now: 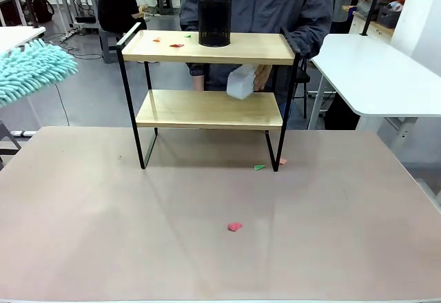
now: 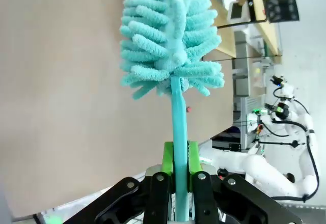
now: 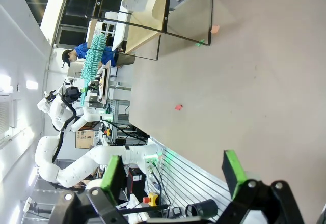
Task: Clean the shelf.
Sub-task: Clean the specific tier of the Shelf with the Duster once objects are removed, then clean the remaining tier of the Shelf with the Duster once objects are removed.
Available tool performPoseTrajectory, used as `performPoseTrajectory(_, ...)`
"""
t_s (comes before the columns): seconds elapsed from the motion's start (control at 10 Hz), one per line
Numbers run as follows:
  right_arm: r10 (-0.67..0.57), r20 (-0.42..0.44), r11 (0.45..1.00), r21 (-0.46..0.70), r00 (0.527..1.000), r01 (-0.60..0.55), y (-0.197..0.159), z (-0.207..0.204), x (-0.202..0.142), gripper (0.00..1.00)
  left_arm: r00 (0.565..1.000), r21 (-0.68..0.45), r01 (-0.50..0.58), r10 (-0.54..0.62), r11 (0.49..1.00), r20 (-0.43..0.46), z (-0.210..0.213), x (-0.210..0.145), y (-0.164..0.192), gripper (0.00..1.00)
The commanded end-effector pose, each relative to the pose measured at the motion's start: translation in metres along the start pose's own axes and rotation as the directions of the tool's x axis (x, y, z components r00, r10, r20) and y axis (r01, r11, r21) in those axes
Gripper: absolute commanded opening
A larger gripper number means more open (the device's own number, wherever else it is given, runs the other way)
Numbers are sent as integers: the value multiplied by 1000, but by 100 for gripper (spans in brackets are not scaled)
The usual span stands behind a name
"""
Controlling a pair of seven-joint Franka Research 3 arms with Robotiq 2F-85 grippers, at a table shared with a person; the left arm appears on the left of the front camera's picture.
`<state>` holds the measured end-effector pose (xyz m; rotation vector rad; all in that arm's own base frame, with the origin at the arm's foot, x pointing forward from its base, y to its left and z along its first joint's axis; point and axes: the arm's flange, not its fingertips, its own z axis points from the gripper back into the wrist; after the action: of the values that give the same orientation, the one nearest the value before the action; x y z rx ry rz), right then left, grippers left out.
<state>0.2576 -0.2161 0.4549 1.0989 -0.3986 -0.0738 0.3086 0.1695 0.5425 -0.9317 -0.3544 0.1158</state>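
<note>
While our left gripper [image 2: 181, 156] clamps the teal duster [image 2: 170, 35] by its handle, fluffy head raised ready well left of the shelf [image 1: 207, 109] on the table's [image 1: 207, 262] far side, our right gripper [image 3: 172, 169] hangs with jaws apart.

Tan table [image 1: 103, 234] bearing shelf [image 1: 255, 47], scraps [image 1: 235, 226]

Shelf [image 1: 255, 47] top – mesh cup [image 1: 214, 21] blocks mid; lower tier – person's hand [image 1: 262, 77] + white object [image 1: 240, 84] block right side.

The teal duster [image 1: 31, 69] runs off the front view's left edge
</note>
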Motion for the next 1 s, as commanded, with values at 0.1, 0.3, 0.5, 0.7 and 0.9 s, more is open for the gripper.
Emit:
performPoseTrajectory(0.1, 26, 17, 999, 23, 1000, -26, 1, -1, 2, 100, 995, -17, 92, -91, 996, 33, 26, -6, 10, 12)
performPoseTrajectory(0.3, 26, 17, 999, 23, 1000, -26, 1, -1, 2, 100, 995, -17, 92, -91, 996, 33, 26, -6, 10, 12)
performPoseTrajectory(0.5, 26, 17, 999, 23, 1000, -26, 1, -1, 2, 100, 995, -17, 92, -91, 996, 33, 26, -6, 10, 12)
performPoseTrajectory(0.7, 26, 17, 999, 23, 1000, -26, 1, -1, 2, 100, 995, -17, 92, -91, 996, 33, 26, -6, 10, 12)
performPoseTrajectory(0.9, 26, 17, 999, 23, 1000, -26, 1, -1, 2, 100, 995, -17, 92, -91, 996, 33, 26, -6, 10, 12)
